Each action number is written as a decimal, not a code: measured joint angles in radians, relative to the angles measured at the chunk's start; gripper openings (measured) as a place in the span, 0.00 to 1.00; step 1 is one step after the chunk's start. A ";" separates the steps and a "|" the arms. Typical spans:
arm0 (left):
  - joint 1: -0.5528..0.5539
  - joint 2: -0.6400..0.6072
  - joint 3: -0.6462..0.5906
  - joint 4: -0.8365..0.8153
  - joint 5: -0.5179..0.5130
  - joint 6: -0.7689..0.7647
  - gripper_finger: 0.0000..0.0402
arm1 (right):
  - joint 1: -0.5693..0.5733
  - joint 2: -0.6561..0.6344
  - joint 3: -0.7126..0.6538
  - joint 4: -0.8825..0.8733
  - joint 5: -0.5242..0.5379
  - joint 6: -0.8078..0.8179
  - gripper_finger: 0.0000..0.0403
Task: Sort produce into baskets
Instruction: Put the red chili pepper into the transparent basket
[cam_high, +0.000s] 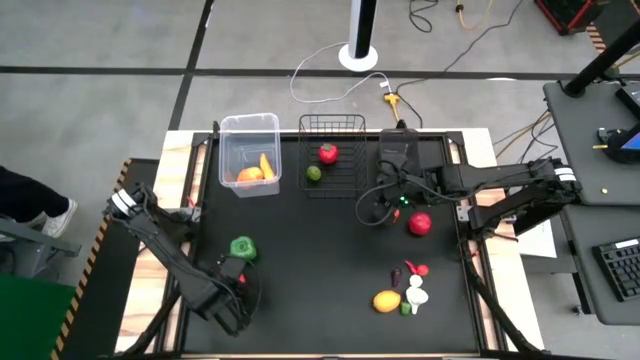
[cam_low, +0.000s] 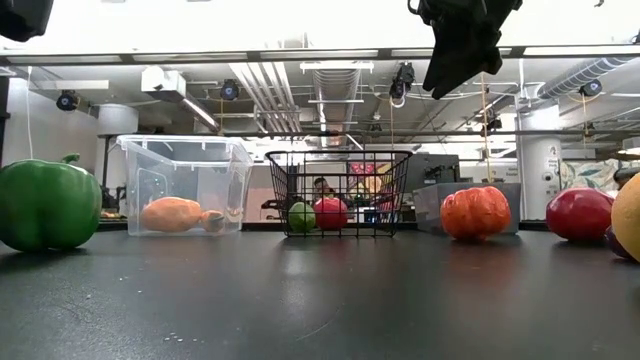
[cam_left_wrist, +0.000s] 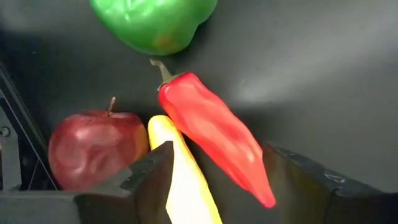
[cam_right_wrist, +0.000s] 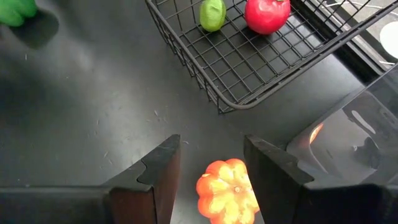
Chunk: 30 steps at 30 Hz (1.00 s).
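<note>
My left gripper (cam_high: 236, 283) (cam_left_wrist: 217, 152) is open above a red chili (cam_left_wrist: 211, 127), a yellow piece (cam_left_wrist: 186, 186) and a dark red apple (cam_left_wrist: 93, 152), near a green pepper (cam_high: 242, 247). My right gripper (cam_high: 377, 212) (cam_right_wrist: 211, 144) is open high above an orange pumpkin (cam_right_wrist: 227, 190) (cam_low: 475, 212) that lies on the table. The clear tub (cam_high: 250, 150) holds orange and yellow pieces. The wire basket (cam_high: 333, 155) holds a red piece (cam_high: 328, 153) and a green one (cam_high: 313, 173). The dark bin (cam_high: 400, 150) stands to the basket's right.
A dark red fruit (cam_high: 420, 223) lies right of my right gripper. Near the front right lie a yellow-orange fruit (cam_high: 386, 300), white pieces (cam_high: 417, 295), a small red chili (cam_high: 415, 267) and a dark purple piece (cam_high: 397, 273). The table's middle (cam_high: 320, 250) is bare.
</note>
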 joint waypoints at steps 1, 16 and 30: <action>0.000 0.009 0.000 0.000 0.000 -0.001 0.59 | 0.000 0.000 0.000 0.000 0.000 -0.004 0.42; 0.038 0.059 -0.059 0.020 0.000 0.043 0.61 | 0.000 0.000 0.000 0.015 0.000 -0.014 0.42; 0.042 0.059 -0.127 0.105 -0.005 0.058 0.61 | 0.000 0.000 0.000 0.015 0.000 -0.016 0.42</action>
